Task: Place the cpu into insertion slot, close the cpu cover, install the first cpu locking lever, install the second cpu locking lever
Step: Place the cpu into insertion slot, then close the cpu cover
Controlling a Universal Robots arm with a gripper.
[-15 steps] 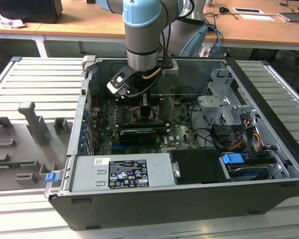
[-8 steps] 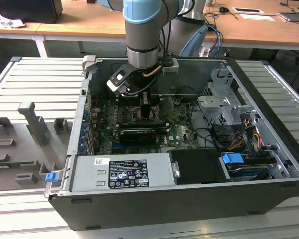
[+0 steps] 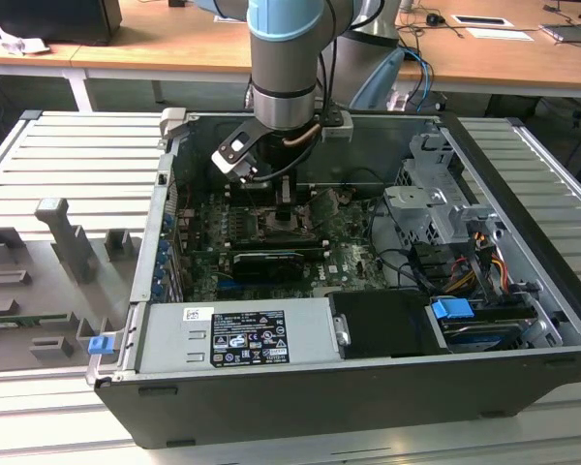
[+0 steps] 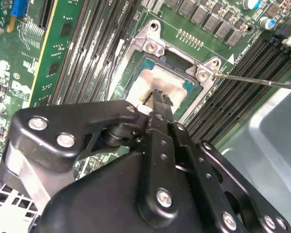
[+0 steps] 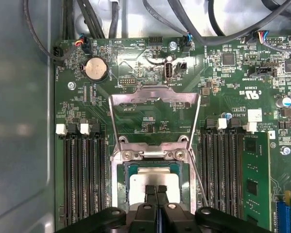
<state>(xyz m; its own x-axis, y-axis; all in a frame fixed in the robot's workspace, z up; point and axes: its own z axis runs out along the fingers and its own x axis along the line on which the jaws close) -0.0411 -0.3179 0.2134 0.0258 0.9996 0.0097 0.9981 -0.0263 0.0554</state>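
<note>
The cpu (image 5: pixel 150 180), a pale square chip, lies flat in the insertion slot (image 5: pixel 127 171), also seen as the cpu (image 4: pixel 157 80) in the second wrist view. My gripper (image 5: pixel 156 190) is shut, its black fingertips (image 4: pixel 161 99) together and resting on the chip's face. The cpu cover (image 5: pixel 155 94), a silvery frame with a big cut-out, stands swung open beyond its hinge (image 5: pixel 153 154). A thin locking lever (image 5: pixel 200 182) rises beside the socket, and the lever (image 4: pixel 257 80) sticks out sideways in the second wrist view. In the exterior view my gripper (image 3: pixel 286 215) reaches down into the open case over the board.
Long black memory slots (image 5: pixel 82 179) flank the socket on both sides, one holding a green module (image 5: pixel 254 187). Cables (image 5: pixel 194 29) hang above the board. The grey power supply (image 3: pixel 237 334) fills the case front, and a metal drive cage (image 3: pixel 436 203) stands at the exterior view's right.
</note>
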